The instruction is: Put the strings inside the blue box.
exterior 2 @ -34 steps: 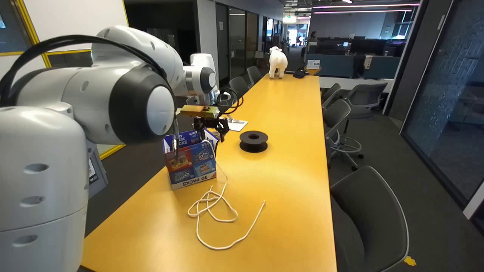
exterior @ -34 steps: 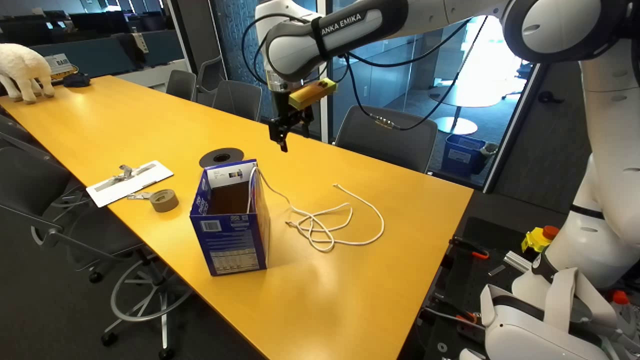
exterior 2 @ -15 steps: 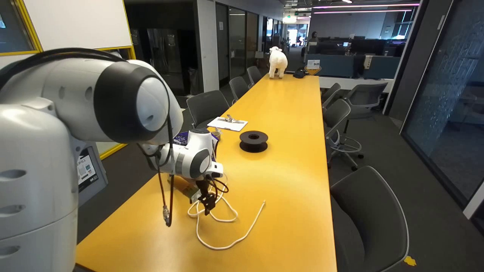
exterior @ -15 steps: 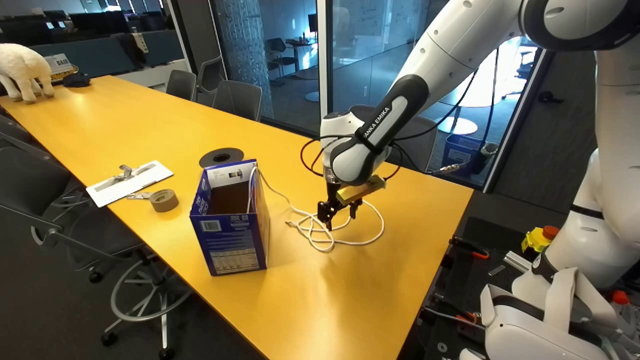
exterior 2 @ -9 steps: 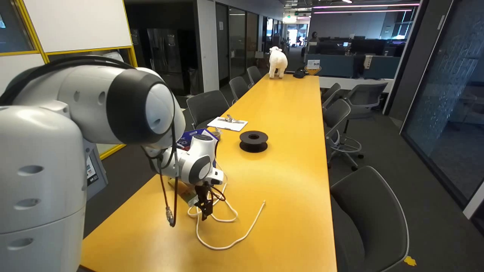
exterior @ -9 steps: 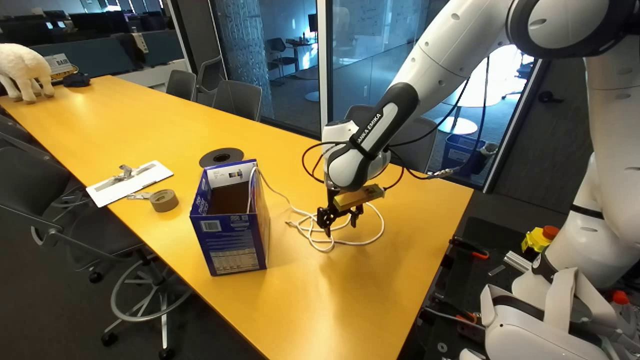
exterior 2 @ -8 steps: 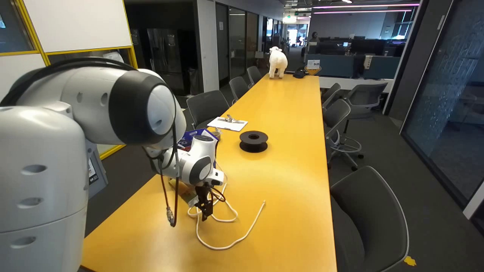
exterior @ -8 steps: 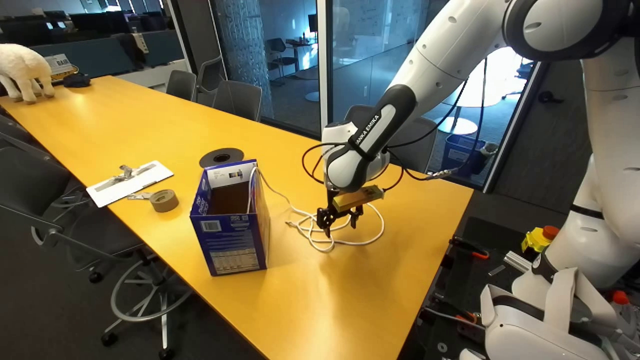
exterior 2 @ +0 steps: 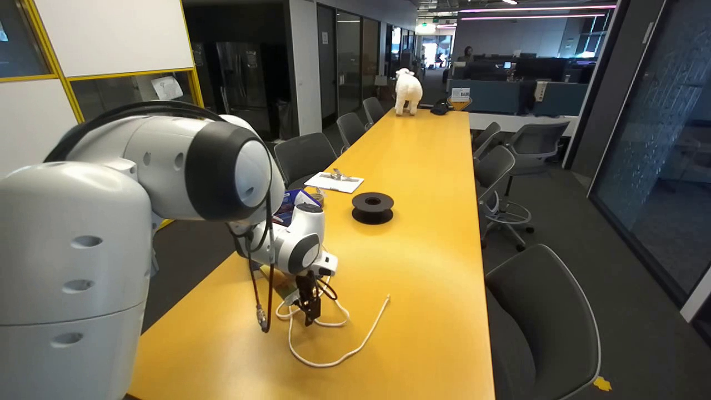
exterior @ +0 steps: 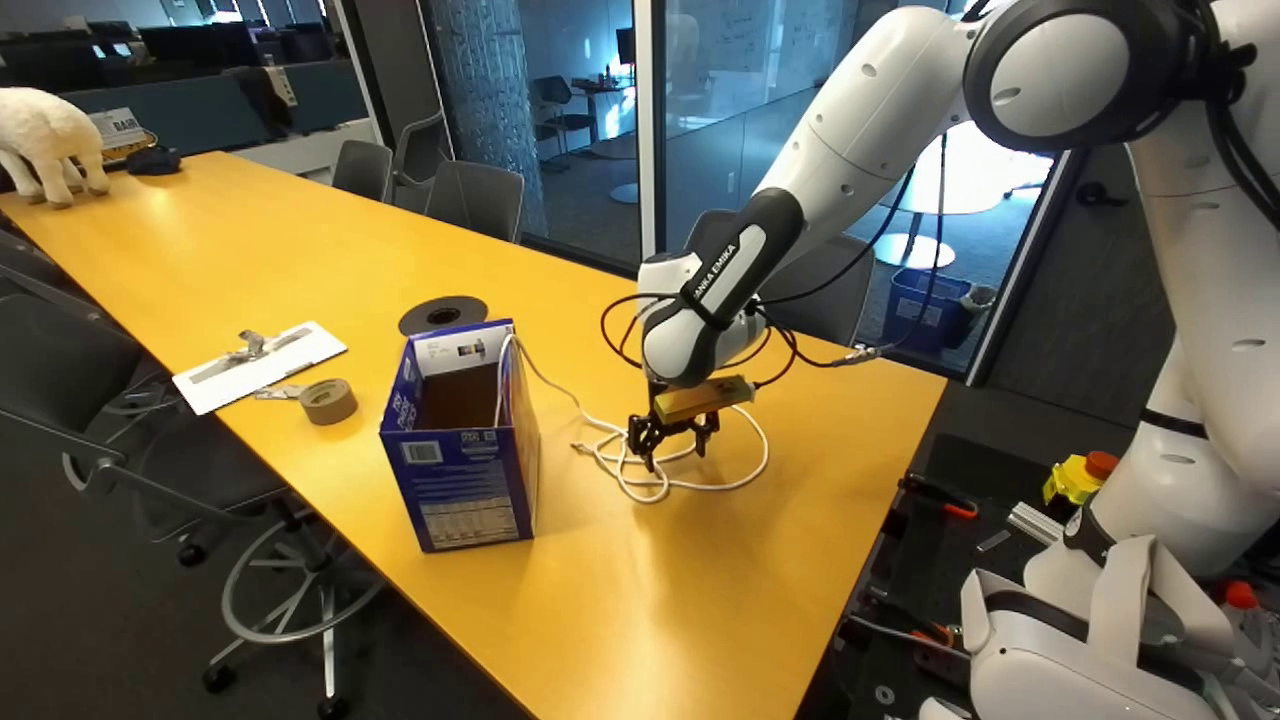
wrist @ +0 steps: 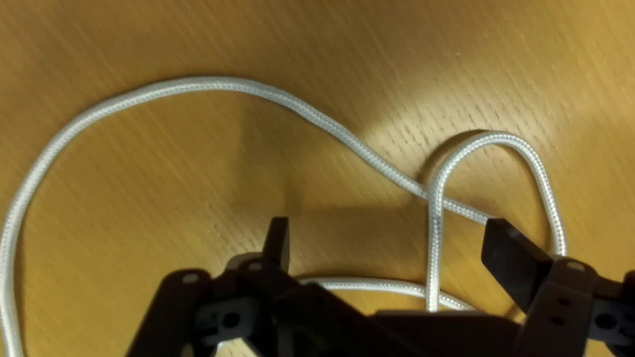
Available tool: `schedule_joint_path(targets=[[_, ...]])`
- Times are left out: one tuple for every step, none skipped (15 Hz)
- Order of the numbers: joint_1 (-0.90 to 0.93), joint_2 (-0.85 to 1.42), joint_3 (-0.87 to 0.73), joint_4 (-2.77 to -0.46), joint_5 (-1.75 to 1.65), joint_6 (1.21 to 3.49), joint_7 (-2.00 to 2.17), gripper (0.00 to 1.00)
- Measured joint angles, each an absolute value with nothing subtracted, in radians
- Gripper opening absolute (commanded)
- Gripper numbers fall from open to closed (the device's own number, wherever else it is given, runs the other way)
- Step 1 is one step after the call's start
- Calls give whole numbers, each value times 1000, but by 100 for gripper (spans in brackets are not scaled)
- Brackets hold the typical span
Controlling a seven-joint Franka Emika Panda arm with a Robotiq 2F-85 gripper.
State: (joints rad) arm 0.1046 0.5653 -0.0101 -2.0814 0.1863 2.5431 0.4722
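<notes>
The string [wrist: 208, 83] looks braided, the table [exterior: 640, 600] glossy wood, the box [exterior: 465, 490] smooth cardboard, the toy animal [exterior: 48, 132], upper left in an exterior view, fleecy.

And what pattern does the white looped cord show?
The cord looks finely braided, clearest in the wrist view.

Looped white strings [exterior: 700, 487] reach partly into the upright blue box [exterior: 462, 480].

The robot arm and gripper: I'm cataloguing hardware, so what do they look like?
The arm is white and rounded, with broad black bands at some joints and "ANKA EMIKA" lettering readable. Black cables run along it. The gripper is black, with two angular fingers; a yellow block sits just above it.
</notes>
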Motion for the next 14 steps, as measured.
schedule_joint_path(targets=[[105,575,-13,-2072,186,2543,474,100],[105,584,-14,-2064,186,2543,476,100],[105,592,-15,-2057,186,2542,477,100],[105,600,-15,-2051,186,2542,478,100],[105,606,-15,-2046,186,2542,478,100],[105,611,-15,-2042,186,2542,479,100],[105,615,-15,-2038,186,2542,479,100],[105,619,-15,-2035,186,2542,480,100],[105,622,-15,-2033,186,2542,480,100],[105,625,-15,-2030,186,2542,480,100],[105,628,-15,-2028,186,2541,480,100],[105,629,-15,-2026,186,2541,480,100],[105,630,-15,-2024,186,2540,480,100],[105,631,-15,-2023,186,2540,480,100]])
